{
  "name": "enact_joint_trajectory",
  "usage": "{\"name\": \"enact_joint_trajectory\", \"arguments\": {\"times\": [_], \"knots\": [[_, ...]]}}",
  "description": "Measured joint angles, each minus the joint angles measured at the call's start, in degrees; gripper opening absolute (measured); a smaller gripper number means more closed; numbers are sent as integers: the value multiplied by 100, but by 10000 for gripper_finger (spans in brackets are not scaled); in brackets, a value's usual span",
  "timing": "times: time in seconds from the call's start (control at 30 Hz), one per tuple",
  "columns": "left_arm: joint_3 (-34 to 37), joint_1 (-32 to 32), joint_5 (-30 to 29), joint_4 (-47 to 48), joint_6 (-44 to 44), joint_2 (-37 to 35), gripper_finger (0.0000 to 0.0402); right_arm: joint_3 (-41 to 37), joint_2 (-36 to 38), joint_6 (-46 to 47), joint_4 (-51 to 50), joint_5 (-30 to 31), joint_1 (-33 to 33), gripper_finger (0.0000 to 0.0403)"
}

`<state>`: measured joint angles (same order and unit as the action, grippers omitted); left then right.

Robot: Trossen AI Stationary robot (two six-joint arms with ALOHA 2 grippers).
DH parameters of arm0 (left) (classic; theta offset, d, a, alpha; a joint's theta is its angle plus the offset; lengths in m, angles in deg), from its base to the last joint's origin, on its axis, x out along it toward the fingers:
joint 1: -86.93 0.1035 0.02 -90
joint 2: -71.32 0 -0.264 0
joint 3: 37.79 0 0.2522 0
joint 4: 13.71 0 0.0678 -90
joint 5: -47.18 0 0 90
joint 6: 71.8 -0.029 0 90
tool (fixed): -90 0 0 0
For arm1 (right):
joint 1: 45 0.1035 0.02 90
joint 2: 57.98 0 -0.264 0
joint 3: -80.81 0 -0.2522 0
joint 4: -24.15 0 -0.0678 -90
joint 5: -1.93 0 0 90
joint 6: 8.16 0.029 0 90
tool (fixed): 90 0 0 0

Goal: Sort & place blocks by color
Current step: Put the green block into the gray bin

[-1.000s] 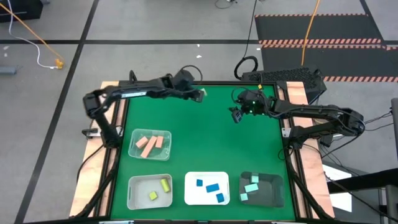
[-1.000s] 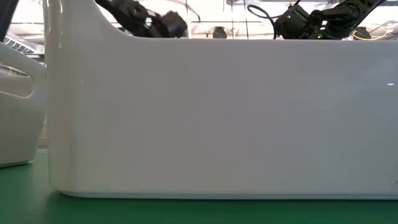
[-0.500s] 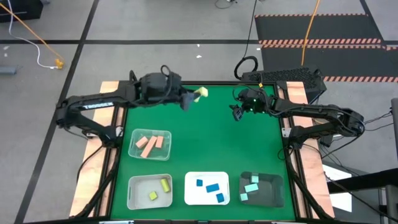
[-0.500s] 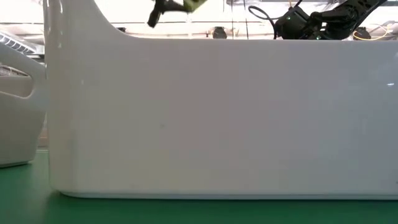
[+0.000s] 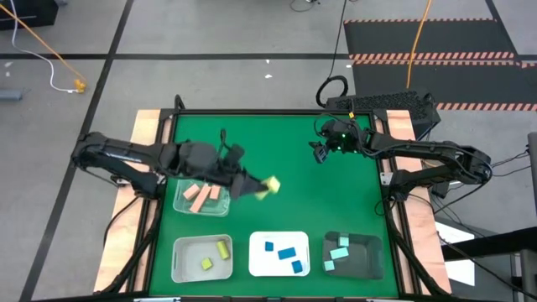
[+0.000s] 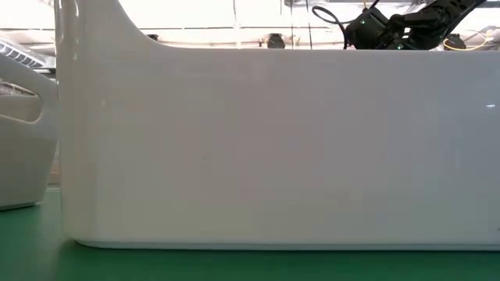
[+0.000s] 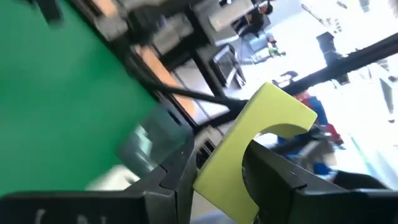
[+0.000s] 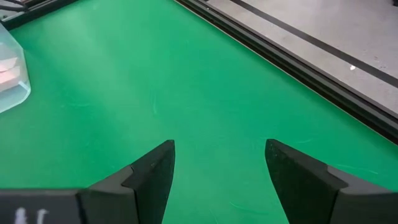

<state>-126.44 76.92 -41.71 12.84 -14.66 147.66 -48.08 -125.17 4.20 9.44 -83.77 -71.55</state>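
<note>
My left gripper (image 5: pixel 257 188) hovers over the middle of the green table, just right of the clear tray with pink blocks (image 5: pixel 201 195), and is shut on a yellow-green block (image 5: pixel 270 186). In the left wrist view that block (image 7: pixel 261 124) is a flat bar with a curved notch. My right gripper (image 5: pixel 318 156) stands open at the far right, with only bare mat between its fingers (image 8: pixel 217 149). Other yellow-green blocks (image 5: pixel 223 249) lie in the near-left tray, blue blocks (image 5: pixel 287 253) in the white tray, mint blocks (image 5: pixel 339 252) in the dark tray. My left gripper pinches the yellow-green block by its lower end (image 7: pixel 217 183) between the two fingers. The notched end (image 7: pixel 283 115) sticks out past the fingertips. The fingers reach out nearly level toward the table's right edge. The block is lifted clear of the table.
A row of trays lines the near edge: the grey tray (image 5: pixel 180 267), the white tray (image 5: pixel 256 268) and the dark tray (image 5: pixel 373 267). In the low view a white tray wall (image 6: pixel 273 148) fills nearly the whole picture; only the right arm (image 6: pixel 375 27) shows above it.
My left gripper has swung from the table's far edge toward the near edge and risen, carrying the yellow-green block clear of the mat to a spot beside the pink-block tray. The arm's elbow has moved out toward the left. My right arm has kept still.
</note>
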Motion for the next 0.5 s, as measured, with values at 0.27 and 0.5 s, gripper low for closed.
{"name": "enact_joint_trajectory", "arguments": {"times": [0.27,0.5], "knots": [[0,-1021,1307,1338,1583,2,116,0,0,1,-2,-7,0,240],[2,-1866,1926,3361,1939,30,135,0,0,915,-13,-9,0,240]]}}
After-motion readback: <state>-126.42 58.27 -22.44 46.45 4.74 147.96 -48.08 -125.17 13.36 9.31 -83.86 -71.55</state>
